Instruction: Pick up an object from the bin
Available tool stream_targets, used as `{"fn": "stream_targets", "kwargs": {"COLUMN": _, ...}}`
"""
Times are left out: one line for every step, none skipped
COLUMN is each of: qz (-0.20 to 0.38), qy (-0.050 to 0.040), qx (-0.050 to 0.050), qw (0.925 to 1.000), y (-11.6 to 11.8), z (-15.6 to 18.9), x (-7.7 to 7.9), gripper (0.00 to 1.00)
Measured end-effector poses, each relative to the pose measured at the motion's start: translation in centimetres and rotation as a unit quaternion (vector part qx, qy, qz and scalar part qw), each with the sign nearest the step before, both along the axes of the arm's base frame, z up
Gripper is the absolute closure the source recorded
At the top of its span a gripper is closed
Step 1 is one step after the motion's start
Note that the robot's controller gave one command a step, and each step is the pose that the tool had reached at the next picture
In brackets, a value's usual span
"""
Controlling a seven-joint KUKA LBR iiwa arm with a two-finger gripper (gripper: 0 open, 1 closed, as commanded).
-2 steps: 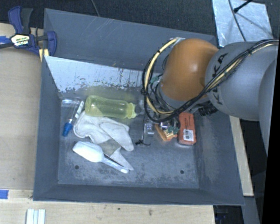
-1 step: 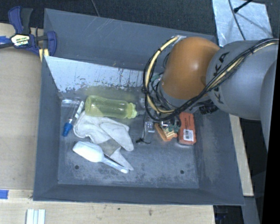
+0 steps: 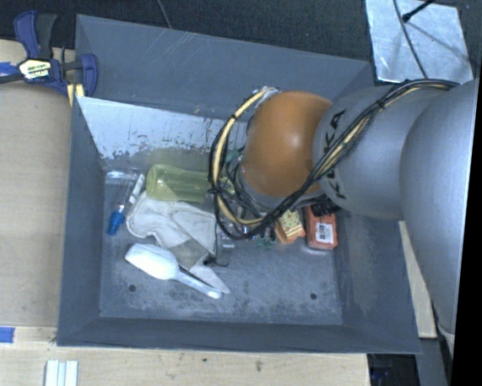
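- Low over the middle of the grey bin [image 3: 212, 317], the gripper [image 3: 221, 252] sits just under the arm's orange cover, at the right edge of a crumpled white cloth [image 3: 169, 222].
- Whether it is apart or together I cannot tell; nothing shows clamped in it.
- A white plastic spoon [image 3: 166, 267] lies just beside it on the bin floor; a small orange packet [image 3: 291, 227] lies on its other side.
- By my judgement the pick is not yet made, with the grasp and lift still to do.
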State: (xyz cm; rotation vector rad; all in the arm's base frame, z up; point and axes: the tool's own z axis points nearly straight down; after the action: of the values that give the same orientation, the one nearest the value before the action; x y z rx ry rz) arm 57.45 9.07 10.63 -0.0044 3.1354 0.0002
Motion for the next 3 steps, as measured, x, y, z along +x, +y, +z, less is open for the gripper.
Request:
{"fn": "stream_targets", "kwargs": {"qz": -0.003, "qy": -0.007, "qx": 0.003, "qw": 1.0, "y": 2.2, "z": -3.0, "x": -0.1, "gripper": 1.0}}
{"fn": "stream_targets", "kwargs": {"qz": -0.003, "qy": -0.0071, "qx": 0.003, "qw": 1.0, "y": 2.2, "z": -3.0, "x": -0.1, "gripper": 1.0}}
{"fn": "stream_targets", "kwargs": {"qz": 0.0, "qy": 0.0031, "qx": 0.0, "qw": 1.0, "y": 2.3, "z": 0.6, "x": -0.3, "gripper": 1.0}}
